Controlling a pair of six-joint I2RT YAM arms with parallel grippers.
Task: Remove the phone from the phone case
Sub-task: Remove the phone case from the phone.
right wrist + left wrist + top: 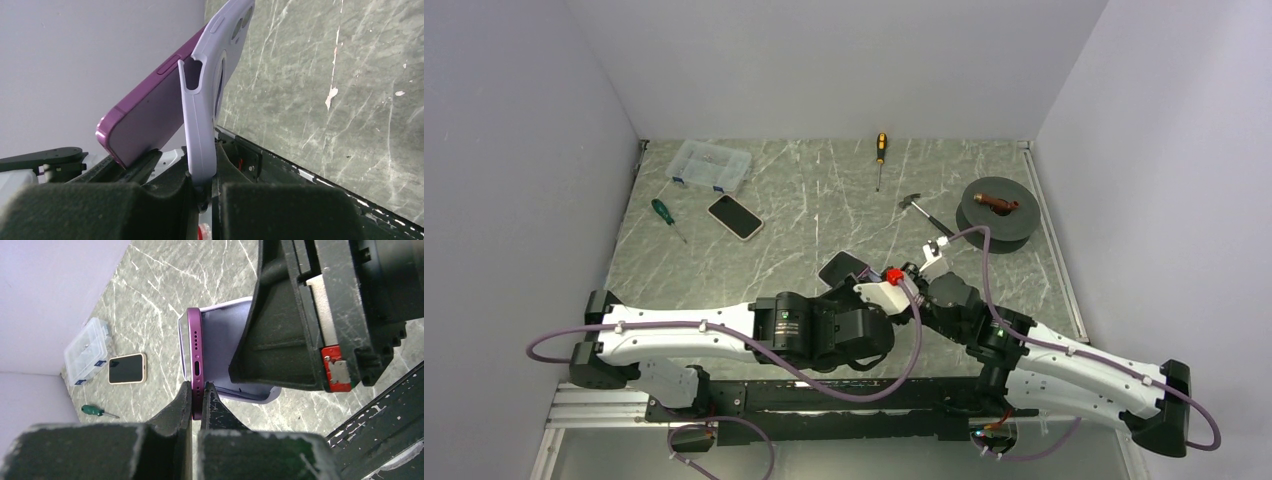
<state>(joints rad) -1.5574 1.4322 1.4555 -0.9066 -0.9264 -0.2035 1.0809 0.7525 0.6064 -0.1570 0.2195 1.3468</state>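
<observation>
Left wrist view: L gripper [197, 401] is clenched on the bottom edge of the purple phone [195, 352], pads on the two faces, below the charge port in frame. That edge faces the cam and runs up-down in frame. The phone's long axis goes straight away from the lens, so its body is foreshortened. The lilac phone case [223, 335] sits just R of it, inner face showing, gaping off the phone at this end. A black housing [300, 315] w/ a red tab covers most of the case's R half. Beyond, on the marble table [165, 285]: a second phone [127, 368] in a tan case, flat, screen up; a clear plastic box [86, 349]; a green screwdriver [95, 411].

Right wrist view: R gripper [202, 184] is clamped on the case's bottom rim. The case stands near upright, top leaning R, cam cutouts at the top of frame. The phone's long axis slants lower L to upper R: bottom corner swung clear of the case, top end tucked in the shell by the cutouts. How deep that end sits can't be told, as it's cut off at the frame edge.

Top view: both wrists meet mid-table toward the near edge. Phone + case show only as a small dark slab btwn them, held above the table; the grips are too small to make out. Also on the table: a hammer [924, 212], a yellow-black screwdriver [880, 156] and a grey spool [998, 212].
</observation>
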